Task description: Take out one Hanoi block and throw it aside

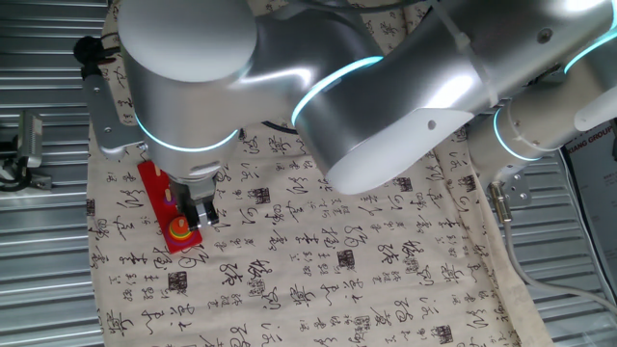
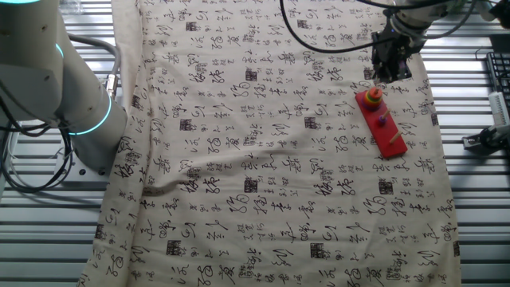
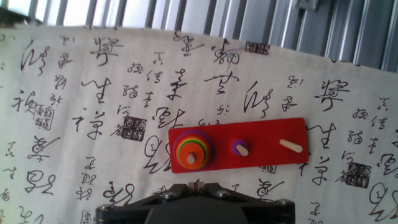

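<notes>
Hand view: red peg board [image 3: 261, 149] lies on calligraphy-print cloth [image 3: 93, 112]. Stack of discs sits on the board's left-end peg, orange-red Hanoi block [image 3: 191, 154] on top, still threaded, with green, yellow and purple rims showing beneath. Small purple disc [image 3: 239, 147] on the board's middle peg, far peg bare. Gripper [image 1: 201, 214] hovers just beside the stack end of the board; cannot tell finger spread, fingertips not clearly visible. Risks: pinching two discs together, or tilted lift binding on the peg and dragging the board.
</notes>
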Motion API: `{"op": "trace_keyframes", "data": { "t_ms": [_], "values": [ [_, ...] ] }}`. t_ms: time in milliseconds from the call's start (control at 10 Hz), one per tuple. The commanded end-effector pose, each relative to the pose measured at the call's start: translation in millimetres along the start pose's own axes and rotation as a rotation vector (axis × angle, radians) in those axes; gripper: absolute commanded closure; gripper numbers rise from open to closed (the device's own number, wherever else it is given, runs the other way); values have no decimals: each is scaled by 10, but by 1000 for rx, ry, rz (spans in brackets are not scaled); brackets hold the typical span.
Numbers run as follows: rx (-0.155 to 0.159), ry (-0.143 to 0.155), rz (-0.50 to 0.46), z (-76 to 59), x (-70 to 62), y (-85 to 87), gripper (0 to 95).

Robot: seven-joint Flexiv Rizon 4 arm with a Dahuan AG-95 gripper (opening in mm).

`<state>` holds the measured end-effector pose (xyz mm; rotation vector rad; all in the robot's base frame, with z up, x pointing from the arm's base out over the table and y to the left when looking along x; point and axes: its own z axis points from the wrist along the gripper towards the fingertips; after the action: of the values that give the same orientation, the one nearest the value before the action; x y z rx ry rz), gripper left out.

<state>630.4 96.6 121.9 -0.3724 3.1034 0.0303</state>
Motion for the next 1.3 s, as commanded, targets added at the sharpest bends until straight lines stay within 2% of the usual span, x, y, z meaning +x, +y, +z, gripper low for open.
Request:
{"op": "trace_keyframes", "data": {
  "t_ms": [100, 400, 600, 700, 1300],
  "values": [
    [-2, -4, 3, 1, -22, 5, 760],
    [1, -22, 3, 12, -42, 2, 760],
    [-1, -22, 1, 24, -52, -1, 760],
    [-1, -24, -1, 35, -62, -3, 570],
    [0, -25, -6, 88, -116, -5, 570]
  ]
}}
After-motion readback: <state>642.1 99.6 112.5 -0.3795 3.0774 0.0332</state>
